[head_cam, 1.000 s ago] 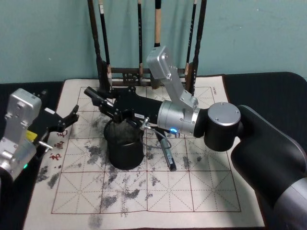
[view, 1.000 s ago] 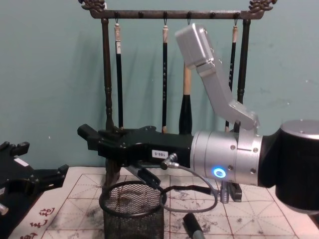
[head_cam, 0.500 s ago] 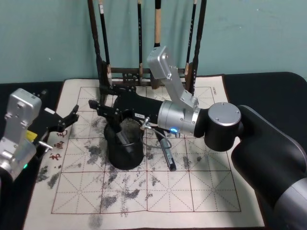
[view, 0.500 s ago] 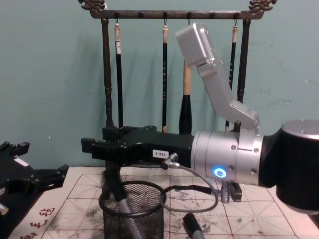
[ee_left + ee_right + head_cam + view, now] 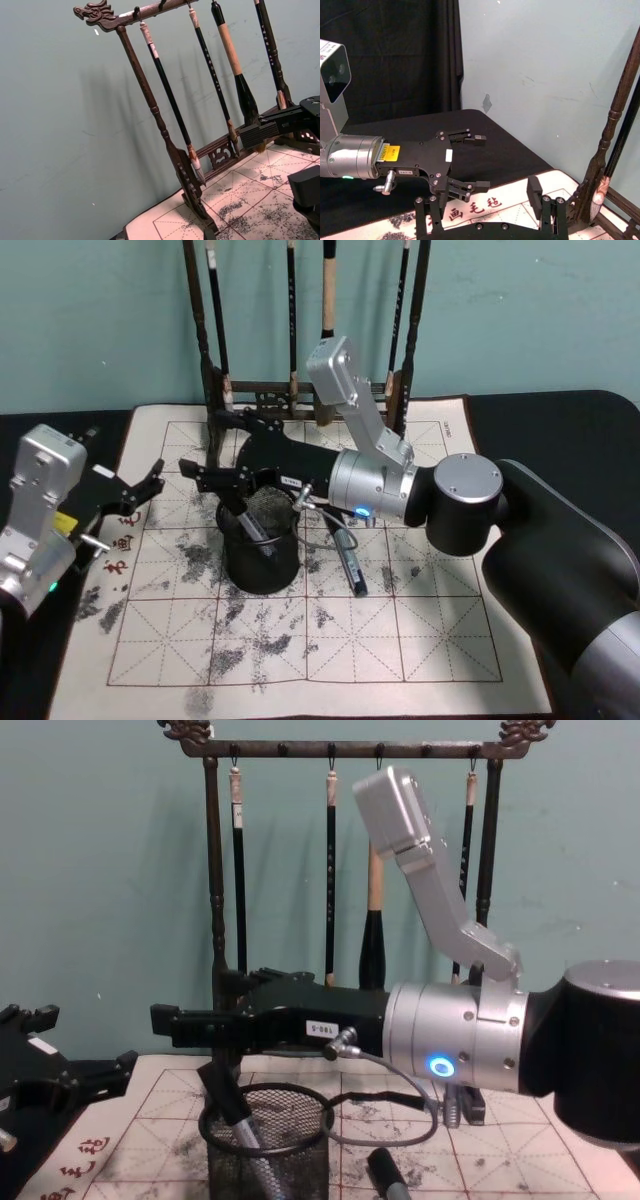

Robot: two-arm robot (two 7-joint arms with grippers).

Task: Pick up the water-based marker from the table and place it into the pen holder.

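Head view: holder (image 5: 260, 560) sits centre-left of frame on an ink-stained mat (image 5: 400, 640); black bench (image 5: 560, 430) shows at the right edge.
Marker (image 5: 225, 1100): inside holder, tilted. In chest view its dark top pokes over the rim on the frame-left side, and its grey body runs down behind the mesh.
Right pincer (image 5: 205, 445): released, fingers spread wide, grasping nothing. It hovers just above the holder's rim, with the arm reaching in from frame right.
Left pincer (image 5: 477, 161): released and empty, parked at the left edge of the head frame, well apart from holder.
Second pen (image 5: 345, 555): lies flat on mat, just right of holder.
Rack (image 5: 215, 870): stands behind holder at top centre of frame, with brushes hanging from its bar.
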